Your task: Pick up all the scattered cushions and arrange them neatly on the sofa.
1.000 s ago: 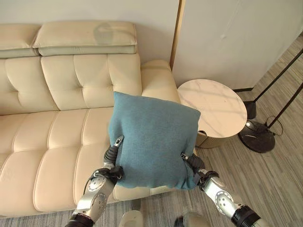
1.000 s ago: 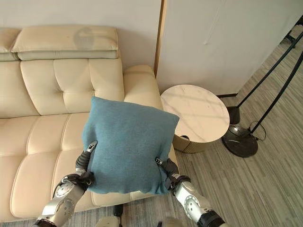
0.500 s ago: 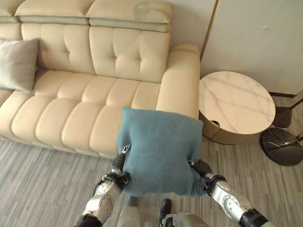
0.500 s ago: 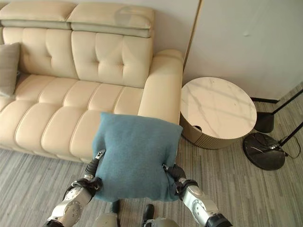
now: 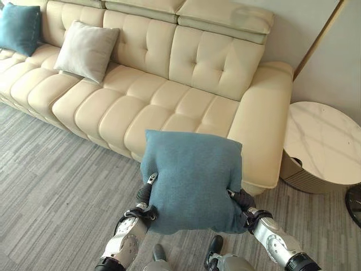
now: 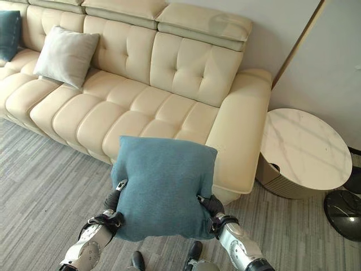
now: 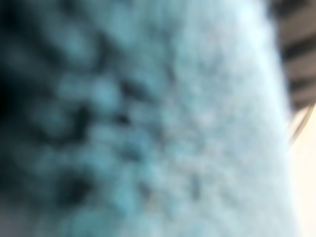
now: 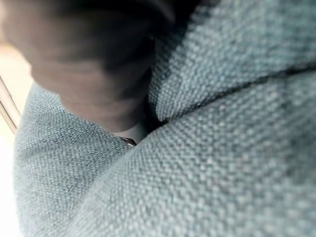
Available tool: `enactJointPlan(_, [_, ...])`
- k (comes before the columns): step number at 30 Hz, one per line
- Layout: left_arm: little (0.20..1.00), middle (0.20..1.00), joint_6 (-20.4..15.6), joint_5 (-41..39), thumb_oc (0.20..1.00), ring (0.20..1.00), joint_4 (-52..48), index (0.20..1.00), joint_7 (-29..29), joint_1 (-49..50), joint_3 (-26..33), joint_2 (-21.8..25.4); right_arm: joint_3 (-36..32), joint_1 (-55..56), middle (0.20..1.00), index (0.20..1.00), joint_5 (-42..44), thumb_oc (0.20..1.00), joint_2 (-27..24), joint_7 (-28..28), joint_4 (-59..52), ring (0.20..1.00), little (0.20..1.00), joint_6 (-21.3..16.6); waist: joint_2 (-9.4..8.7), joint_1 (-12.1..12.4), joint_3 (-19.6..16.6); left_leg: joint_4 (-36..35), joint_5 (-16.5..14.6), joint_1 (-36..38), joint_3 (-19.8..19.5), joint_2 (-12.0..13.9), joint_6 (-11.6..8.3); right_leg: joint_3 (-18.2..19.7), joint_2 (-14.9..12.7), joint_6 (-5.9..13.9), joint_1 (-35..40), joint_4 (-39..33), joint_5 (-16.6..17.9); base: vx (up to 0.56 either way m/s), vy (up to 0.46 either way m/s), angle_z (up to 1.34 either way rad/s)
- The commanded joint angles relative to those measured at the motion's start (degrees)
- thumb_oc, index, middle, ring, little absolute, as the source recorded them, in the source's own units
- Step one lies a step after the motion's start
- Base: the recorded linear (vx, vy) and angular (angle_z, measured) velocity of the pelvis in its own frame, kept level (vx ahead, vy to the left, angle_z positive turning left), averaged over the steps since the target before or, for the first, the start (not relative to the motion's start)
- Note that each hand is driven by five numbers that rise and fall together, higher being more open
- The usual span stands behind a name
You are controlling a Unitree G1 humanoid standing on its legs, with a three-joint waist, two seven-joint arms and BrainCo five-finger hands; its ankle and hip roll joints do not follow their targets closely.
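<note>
I hold a teal cushion [image 5: 192, 186] upright in front of me, over the grey striped floor just before the cream sofa [image 5: 169, 101]. My left hand [image 5: 142, 199] grips its lower left edge, thumb up along the front. My right hand [image 5: 243, 201] grips the lower right edge; in the right wrist view a dark fingertip [image 8: 98, 74] presses into the cushion fabric [image 8: 222, 148]. The cushion's weave [image 7: 148, 123] sits tight against the left wrist camera. On the sofa a light grey cushion [image 5: 86, 51] leans on the backrest, and a second teal cushion [image 5: 20, 28] sits at the far left.
A round marble side table [image 5: 324, 149] stands right of the sofa's armrest [image 5: 265, 124]. A dark lamp base [image 6: 343, 208] rests on the floor beyond it. Open floor [image 5: 51, 186] lies to my left before the sofa.
The whole view has swung left: the sofa's left part with the grey and teal cushions has come in, the side table has slid right. The held cushion stays between my hands.
</note>
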Motion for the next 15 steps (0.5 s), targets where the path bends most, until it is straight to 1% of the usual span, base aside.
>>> enactJointPlan(1, [0.200, 0.200, -2.45, 0.80, 0.200, 0.200, -10.41, 0.200, -6.71, -4.92, -6.25, -5.62, 6.83, -4.74, 0.200, 0.200, -1.33, 0.200, 10.52, 7.80, -10.23, 0.200, 0.200, -1.24, -3.66, 0.49, -3.25, -0.11, -3.06, -3.03, -3.14, -0.26, -0.37, 2.40, -4.81, 6.40, 5.28, 0.53, -9.45, 0.05, 0.221, 0.06])
enactJointPlan(2, [0.200, 0.200, -2.57, 1.33, 0.200, 0.200, -10.35, 0.200, -6.60, -5.36, -6.38, -5.47, 6.81, -4.81, 0.200, 0.200, -1.67, 0.200, 10.73, 7.85, -10.26, 0.200, 0.200, -1.20, -3.82, 0.70, -3.25, -0.06, -3.53, -3.11, -3.87, -1.20, 0.24, 2.76, -5.46, 6.72, 5.10, 1.60, -9.65, 0.05, 0.239, 0.10])
enactJointPlan(4, [0.200, 0.200, -2.99, 2.02, 0.200, 0.200, -10.60, 0.200, -6.33, -6.33, -6.77, -4.98, 6.25, -4.55, 0.200, 0.200, -1.99, 0.200, 11.19, 7.96, -11.16, 0.200, 0.200, -1.59, -4.08, 0.69, -2.65, 0.01, -4.54, -2.89, -5.57, -3.02, 1.67, 4.27, -7.31, 7.24, 3.75, 6.96, -10.32, 0.07, 0.241, 0.19])
enactJointPlan(5, [0.200, 0.200, -3.21, 2.50, 0.200, 0.200, -10.68, 0.200, -5.97, -6.99, -6.80, -4.67, 6.21, -4.55, 0.200, 0.200, -2.07, 0.200, 11.42, 7.89, -11.16, 0.200, 0.200, -1.70, -3.93, 0.57, -2.27, -0.05, -4.91, -2.48, -6.49, -3.73, 2.31, 5.33, -8.03, 7.41, 2.94, 9.67, -10.18, 0.08, 0.227, 0.38])
enactJointPlan(6, [0.200, 0.200, -3.43, 2.89, 0.200, 0.200, -10.53, 0.200, -5.50, -7.53, -7.04, -4.54, 6.07, -4.76, 0.200, 0.200, -2.01, 0.200, 11.69, 7.69, -10.90, 0.200, 0.200, -1.86, -3.84, 0.33, -2.00, -0.17, -5.20, -2.15, -7.08, -4.40, 2.88, 6.69, -8.73, 7.63, 1.81, 12.81, -9.89, 0.01, 0.185, 0.38])
enactJointPlan(7, [0.200, 0.200, -3.73, 3.32, 0.200, 0.200, -10.38, 0.200, -5.17, -8.05, -7.38, -4.26, 5.71, -4.78, 0.200, 0.200, -2.06, 0.200, 11.68, 7.33, -10.98, 0.200, 0.200, -2.52, -3.65, -0.14, -1.68, -0.34, -4.25, -2.81, -7.38, -4.71, 3.78, 8.63, -8.28, 7.18, 0.04, 14.67, -8.21, 0.02, 0.161, 0.28])
enactJointPlan(8, [0.200, 0.200, -4.19, 3.31, 0.200, 0.200, -10.26, 0.200, -4.97, -8.31, -8.06, -4.31, 5.08, -4.93, 0.200, 0.200, -2.13, 0.200, 11.63, 6.80, -11.40, 0.200, 0.200, -3.08, -3.41, -1.15, -1.46, -0.34, -4.48, -2.65, -8.39, -4.78, 3.83, 12.91, -5.02, 6.24, -2.02, 15.42, -9.79, 0.08, 0.140, 0.35])
enactJointPlan(9, [0.200, 0.200, -4.12, 3.41, 0.200, 0.200, -9.91, 0.200, -4.99, -9.03, -7.80, -4.48, 4.91, -5.76, 0.200, 0.200, -1.29, 0.200, 11.92, 6.68, -10.70, 0.200, 0.200, -2.98, -3.15, -1.94, -1.33, -0.34, -4.88, -2.08, -9.52, -5.62, 3.93, 16.97, -1.58, 6.02, -3.65, 12.45, -10.44, 0.18, 0.107, 0.50])
enactJointPlan(10, [0.200, 0.200, -4.02, 3.46, 0.200, 0.200, -9.41, 0.200, -5.22, -9.15, -7.81, -4.62, 5.12, -6.46, 0.200, 0.200, -0.95, 0.200, 12.03, 6.53, -10.23, 0.200, 0.200, -3.21, -3.19, -2.08, -1.03, -0.34, -5.13, -1.68, -9.88, -6.09, 3.97, 17.27, -0.45, 5.44, -4.69, 10.83, -9.96, 0.25, 0.048, 0.59])
enactJointPlan(11, [0.200, 0.200, -3.90, 3.54, 0.200, 0.200, -9.38, 0.200, -5.39, -9.76, -7.88, -4.71, 5.30, -7.23, 0.200, 0.200, -0.51, 0.200, 11.67, 6.85, -10.76, 0.200, 0.200, -3.78, -3.52, -2.69, 0.02, -0.34, -5.83, -0.42, -11.28, -7.01, 3.96, 16.94, 1.93, 5.27, -7.42, 7.83, -8.54, 0.22, -0.014, 0.45])
enactJointPlan(13, [0.200, 0.200, -4.05, 3.86, 0.200, 0.200, -8.97, 0.200, -5.29, -10.41, -7.71, -5.19, 5.10, -7.28, 0.200, 0.200, -0.31, 0.200, 11.61, 7.03, -11.05, 0.200, 0.200, -3.47, -4.11, -3.26, 0.33, -0.34, -6.55, 0.74, -12.72, -7.99, 3.74, 16.44, 2.77, 5.92, -9.42, 5.44, -6.91, 0.24, -0.035, 0.44])
enactJointPlan(14, [0.200, 0.200, -4.34, 5.28, 0.200, 0.200, -8.57, 0.200, -5.08, -10.86, -7.79, -5.20, 5.22, -7.11, 0.200, 0.200, -0.36, 0.200, 11.36, 7.14, -11.01, 0.200, 0.200, -3.69, -4.13, -3.60, 0.73, -0.34, -6.97, 1.41, -13.45, -8.28, 3.69, 16.11, 2.72, 6.26, -10.27, 4.98, -6.08, 0.30, -0.067, 0.80])
enactJointPlan(15, [0.200, 0.200, -4.67, 4.72, 0.200, 0.200, -8.77, 0.200, -5.75, -11.10, -7.79, -5.79, 5.01, -7.10, 0.200, 0.200, -0.60, 0.200, 11.08, 7.15, -11.43, 0.200, 0.200, -3.65, -4.78, -3.51, 0.36, 0.09, -7.67, 2.32, -14.65, -9.11, 3.61, 15.11, 2.55, 5.32, -8.14, 3.39, -6.01, 0.22, -0.056, 0.96])
